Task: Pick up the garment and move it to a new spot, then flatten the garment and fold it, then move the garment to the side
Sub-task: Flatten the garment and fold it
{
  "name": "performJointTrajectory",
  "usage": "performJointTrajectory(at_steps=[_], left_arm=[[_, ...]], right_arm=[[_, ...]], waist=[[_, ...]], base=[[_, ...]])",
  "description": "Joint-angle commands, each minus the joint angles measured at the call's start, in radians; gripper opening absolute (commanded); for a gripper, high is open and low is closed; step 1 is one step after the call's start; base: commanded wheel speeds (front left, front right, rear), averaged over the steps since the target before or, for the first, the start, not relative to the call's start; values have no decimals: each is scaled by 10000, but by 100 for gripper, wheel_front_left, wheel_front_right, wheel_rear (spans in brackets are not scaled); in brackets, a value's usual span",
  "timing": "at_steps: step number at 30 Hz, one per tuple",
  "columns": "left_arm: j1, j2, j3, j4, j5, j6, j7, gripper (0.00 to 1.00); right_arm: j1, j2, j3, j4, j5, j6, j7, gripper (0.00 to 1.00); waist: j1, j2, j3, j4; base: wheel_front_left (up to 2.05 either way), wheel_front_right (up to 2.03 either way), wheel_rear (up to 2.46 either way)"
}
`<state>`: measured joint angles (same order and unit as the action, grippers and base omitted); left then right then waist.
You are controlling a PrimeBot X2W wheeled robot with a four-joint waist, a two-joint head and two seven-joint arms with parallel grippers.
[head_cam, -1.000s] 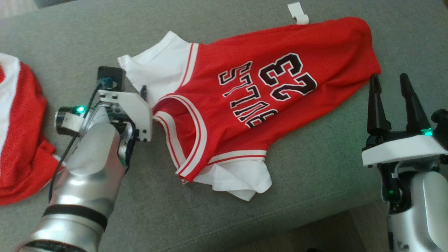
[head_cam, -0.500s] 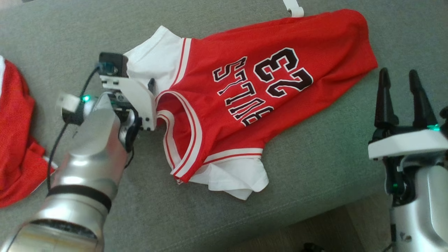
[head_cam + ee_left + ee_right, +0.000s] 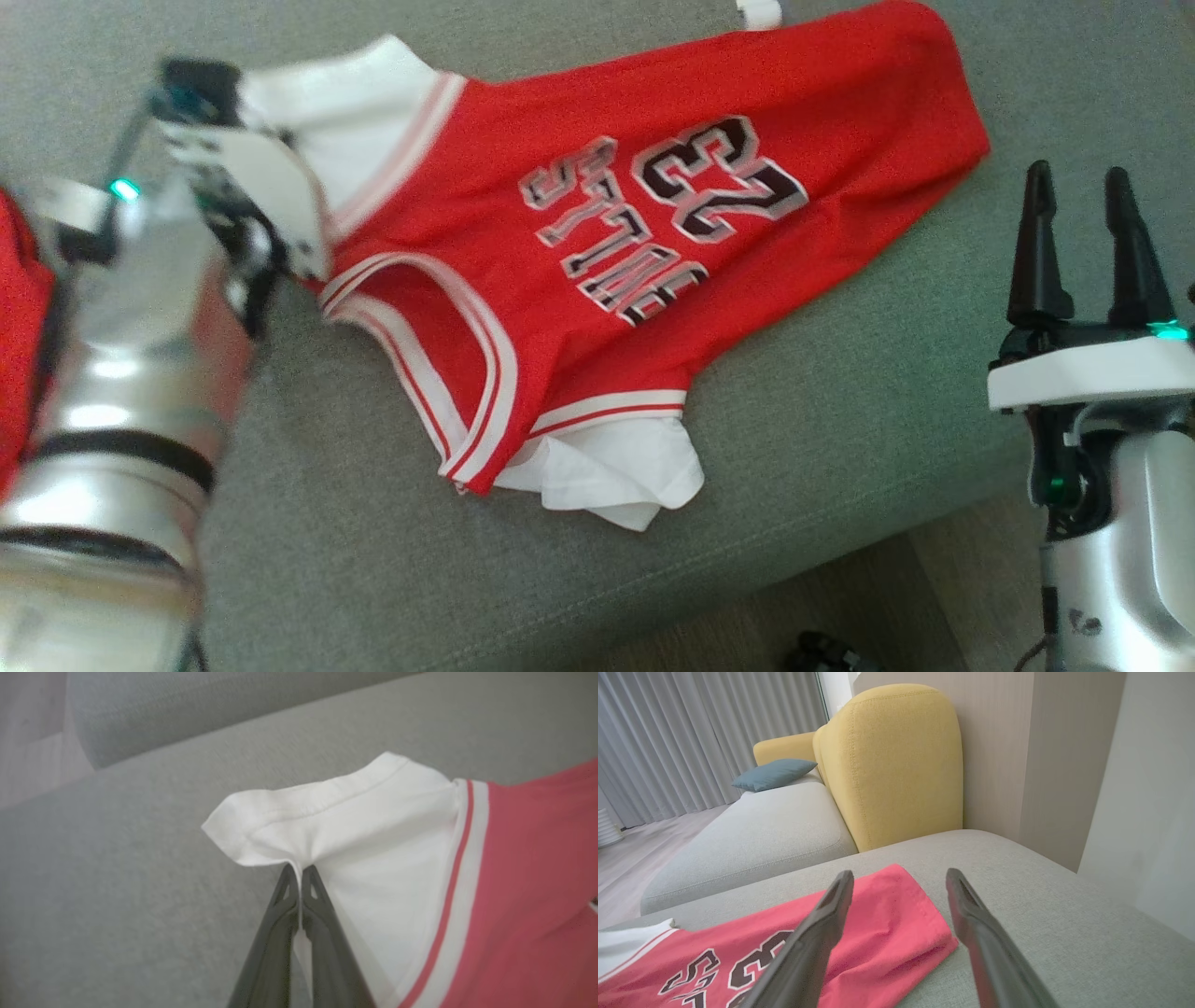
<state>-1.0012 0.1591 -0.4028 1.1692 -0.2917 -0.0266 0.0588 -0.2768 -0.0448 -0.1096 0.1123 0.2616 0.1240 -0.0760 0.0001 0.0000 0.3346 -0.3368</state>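
Observation:
The garment (image 3: 597, 261) is a red jersey with black "23" lettering and white sleeves, lying spread on the grey sofa seat (image 3: 840, 392). In the left wrist view my left gripper (image 3: 299, 871) is shut on a fold near the hem of the garment's white sleeve (image 3: 364, 826). In the head view that arm's white wrist housing (image 3: 257, 177) covers the fingers at the sleeve's upper left corner. My right gripper (image 3: 1075, 177) stands open off the garment's right end, fingers pointing up and holding nothing. Its two fingers (image 3: 831, 919) frame the red hem (image 3: 896, 924).
A second red and white cloth (image 3: 19, 308) lies at the left edge of the seat. A small white fabric tag sticks out from the garment's top edge. The seat's front edge and wooden floor (image 3: 840, 607) run along the lower right. A yellow backrest (image 3: 896, 760) and a wall stand beyond.
My left gripper has shut on the white sleeve and moved away and to the left, pulling the sleeve and the garment's upper left part along. The right gripper stays open; the camera shifted slightly.

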Motion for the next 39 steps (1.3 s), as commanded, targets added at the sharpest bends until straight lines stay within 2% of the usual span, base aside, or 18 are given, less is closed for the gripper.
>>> performJointTrajectory(at_steps=[1,7,12,18,22,23,24,33,39], left_arm=[[-967,718,195,-311,144,87,-348,0],[-2148,1488,-70,-444,610,196,-1296,0],[-2792,1865,-211,-416,875,403,-1969,0],[-3433,2135,-372,-201,1072,538,-2623,0],[-3790,2102,-531,46,1181,574,-2736,0],[-3830,2067,-550,125,1186,630,-2757,10],[-3865,2036,-586,183,1212,694,-2794,100],[-3593,1334,-516,21,885,775,-3161,100],[-2791,718,-207,-1302,456,745,-3200,100]], right_arm=[[-316,-55,278,-263,101,67,-115,100],[-472,-55,586,-149,255,67,-243,100],[-580,-55,878,-22,351,67,-316,100],[-798,-55,1369,135,550,67,-412,100],[-942,-55,1501,150,619,67,-463,100],[-966,-55,1507,160,630,67,-477,100],[-985,-55,1500,173,641,67,-493,100],[-1045,-55,1105,415,475,67,-564,100],[-940,-55,563,507,73,67,-422,100]], waist=[[-1,0,63,-64],[-1,0,247,-253],[-1,0,384,-438],[-1,0,620,-819],[-1,0,783,-907],[-1,0,798,-906],[-1,0,809,-892],[-1,0,326,-39],[-1,0,-528,966]], base=[[0,0,0],[0,0,0],[0,0,0],[0,0,0],[0,0,0],[0,0,0],[0,0,0],[0,0,0],[0,0,0]])
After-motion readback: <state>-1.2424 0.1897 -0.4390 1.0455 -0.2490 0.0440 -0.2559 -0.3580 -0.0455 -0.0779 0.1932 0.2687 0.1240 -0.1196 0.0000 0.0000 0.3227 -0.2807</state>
